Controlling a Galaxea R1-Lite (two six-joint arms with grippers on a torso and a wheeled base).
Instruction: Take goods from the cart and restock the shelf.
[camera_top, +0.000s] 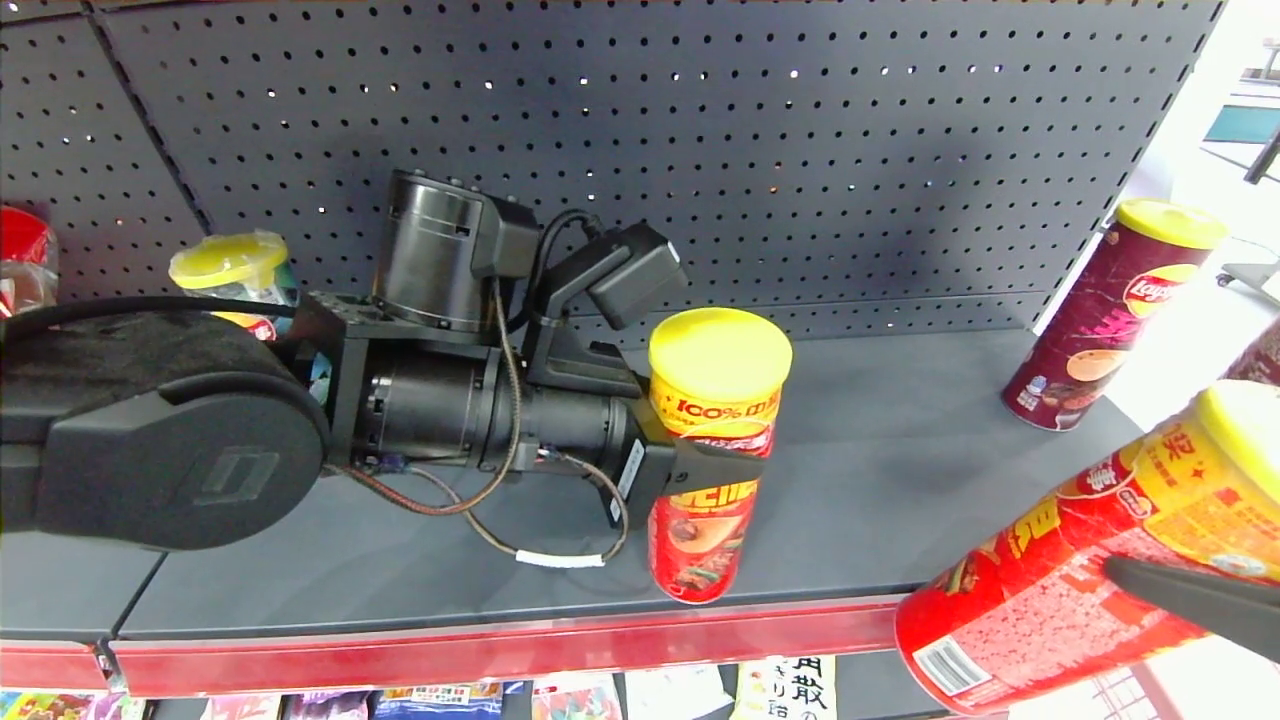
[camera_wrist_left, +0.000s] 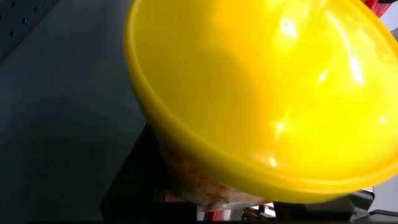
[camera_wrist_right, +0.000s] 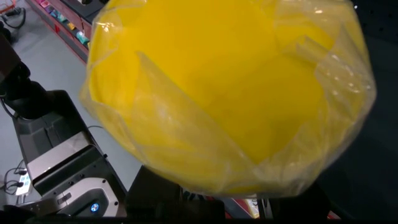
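Note:
A red chip can with a yellow lid (camera_top: 715, 400) stands upright on the grey shelf (camera_top: 900, 470), close to its front edge. My left gripper (camera_top: 715, 458) comes in from the left and is shut on this can's middle. Its yellow lid (camera_wrist_left: 267, 87) looms large in the left wrist view. At the lower right, in front of the shelf edge, a second red can (camera_top: 1090, 545) hangs tilted, with my right gripper (camera_top: 1180, 580) shut on it. That can's plastic-wrapped yellow lid (camera_wrist_right: 230, 93) shows close up in the right wrist view.
A maroon can with a yellow lid (camera_top: 1110, 320) stands at the shelf's right end. Another yellow-lidded can (camera_top: 235, 275) sits behind my left arm, with a red item (camera_top: 20, 260) at the far left. A pegboard (camera_top: 700, 120) backs the shelf. Packets (camera_top: 600, 700) lie on the shelf below.

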